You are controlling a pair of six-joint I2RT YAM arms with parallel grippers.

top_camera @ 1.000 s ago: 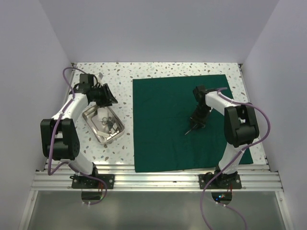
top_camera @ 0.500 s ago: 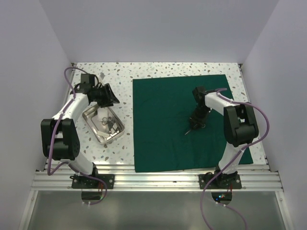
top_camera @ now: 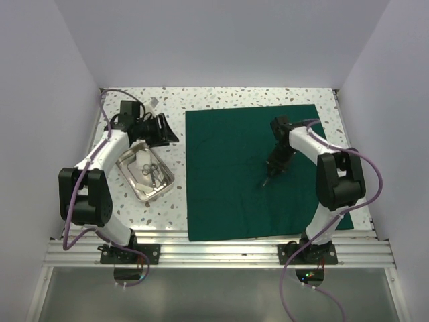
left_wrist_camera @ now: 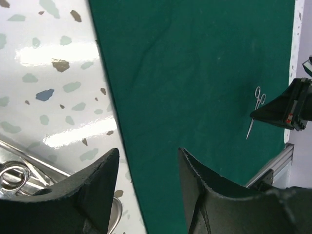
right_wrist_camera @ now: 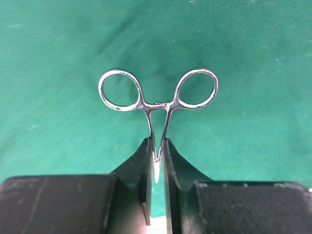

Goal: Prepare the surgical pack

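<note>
One pair of scissors [right_wrist_camera: 157, 105], pinched in the right fingers [right_wrist_camera: 139, 165], seems due for passing to the other hand: lift gently next, while the half-open, empty left fingers [left_wrist_camera: 92, 185] come over to take it.

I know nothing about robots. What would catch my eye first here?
The big dark green drape spread over the right half of the speckled table stands out first. Over its middle, the right gripper pinches a shiny steel scissor-like instrument just below its two finger rings. Left of the cloth sits a small metal tray, with the left gripper open just beyond it.
</note>
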